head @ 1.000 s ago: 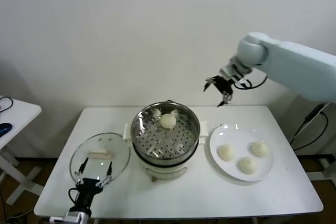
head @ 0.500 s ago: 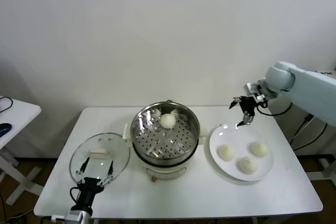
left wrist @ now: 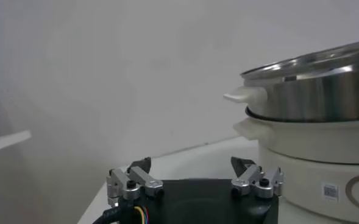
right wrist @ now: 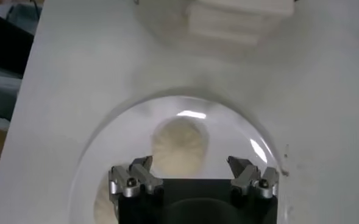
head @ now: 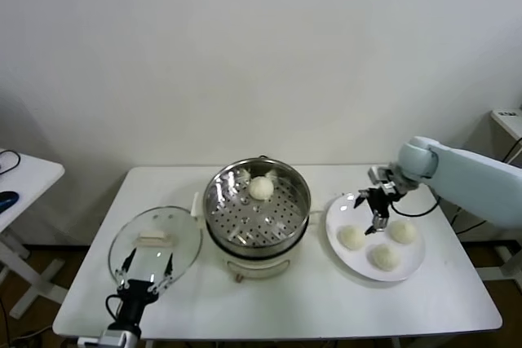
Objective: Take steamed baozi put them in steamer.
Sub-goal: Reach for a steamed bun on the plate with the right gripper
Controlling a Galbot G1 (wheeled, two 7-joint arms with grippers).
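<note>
Head view: one smooth cream-white baozi (head: 261, 187) lies on the steamer's (head: 257, 216) perforated tray; three lie on the white plate (head: 412, 265). Right gripper (head: 373, 211), jaws apart and empty, hovers above the plate.

Left wrist view: left gripper (left wrist: 195, 176), jaws apart, beside the steamer (left wrist: 313, 143).

Right wrist view: a baozi (right wrist: 179, 146) lies below the spread jaws.

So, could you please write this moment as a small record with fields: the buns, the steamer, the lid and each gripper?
buns in steamer: one steamed bun on the perforated tray, toward the back
buns on plate: three on the white plate
steamer: uncovered, at table centre
glass lid: flat on the table, on the robot's left of the steamer
right gripper: open, empty, above the plate near the buns
left gripper: open, empty, low at the table's near edge by the lid
</note>
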